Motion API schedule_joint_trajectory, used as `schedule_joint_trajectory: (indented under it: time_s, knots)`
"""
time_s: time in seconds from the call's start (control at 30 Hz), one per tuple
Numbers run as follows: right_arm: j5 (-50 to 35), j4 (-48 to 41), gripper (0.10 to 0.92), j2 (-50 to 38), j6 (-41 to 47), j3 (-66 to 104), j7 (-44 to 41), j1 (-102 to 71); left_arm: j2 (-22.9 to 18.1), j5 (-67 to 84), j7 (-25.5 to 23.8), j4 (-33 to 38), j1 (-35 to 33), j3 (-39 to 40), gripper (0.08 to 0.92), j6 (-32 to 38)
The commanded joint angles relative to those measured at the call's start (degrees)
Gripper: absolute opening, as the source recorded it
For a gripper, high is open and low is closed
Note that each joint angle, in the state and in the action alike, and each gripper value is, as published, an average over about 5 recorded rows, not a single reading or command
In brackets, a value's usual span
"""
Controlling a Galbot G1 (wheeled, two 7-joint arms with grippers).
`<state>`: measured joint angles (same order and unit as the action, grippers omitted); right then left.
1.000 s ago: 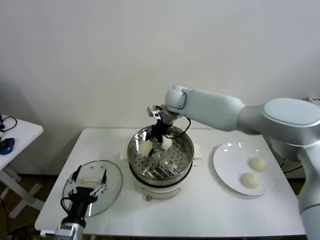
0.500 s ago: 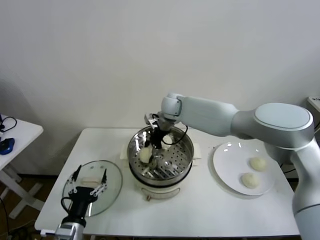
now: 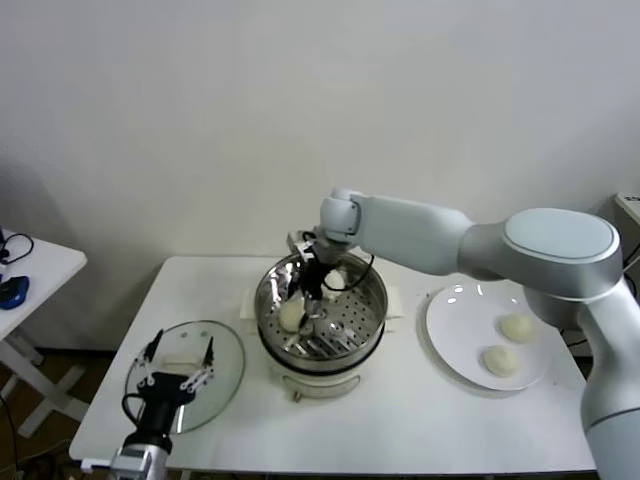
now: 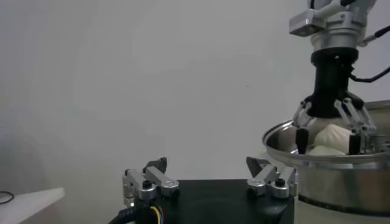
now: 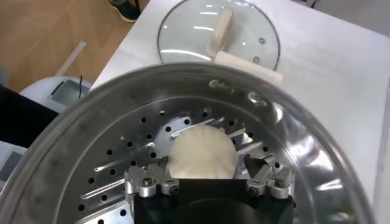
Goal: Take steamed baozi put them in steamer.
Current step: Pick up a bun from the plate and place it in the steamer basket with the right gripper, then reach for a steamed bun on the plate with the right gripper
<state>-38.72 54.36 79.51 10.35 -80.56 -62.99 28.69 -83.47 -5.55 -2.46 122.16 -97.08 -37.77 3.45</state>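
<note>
Right wrist view only: right claw (image 5: 207,181) spread wide, fingers astride one baozi (image 5: 201,155) lying on perforated tray of steamer (image 5: 286,131); contact unclear. Head view: claw partly masks steamer interior; two baozi (image 3: 516,327) on plate (image 3: 450,345). Right arm reaches down into pot. Left claw (image 3: 175,375) open, empty, above glass lid (image 3: 225,345) on surface (image 3: 400,420).

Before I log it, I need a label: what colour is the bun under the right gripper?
Cream-white bun, clearest in the right wrist view.
</note>
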Motion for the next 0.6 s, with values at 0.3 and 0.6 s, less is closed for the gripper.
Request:
schedule_joint_trajectory:
  time_s: [0.3, 0.6]
  knots:
    - [1.36, 13.02, 0.823, -15.41, -3.20, 1.12, -7.52, 11.84, 0.24, -0.19, 0.03, -0.50, 0.22, 0.14, 0.823, -0.09]
    - [12.14, 21.29, 0.823, -33.16, -6.94, 1.65, -11.05, 13.22, 0.44, 1.85, 2.67, -0.96, 0.55, 0.36, 0.823, 1.06]
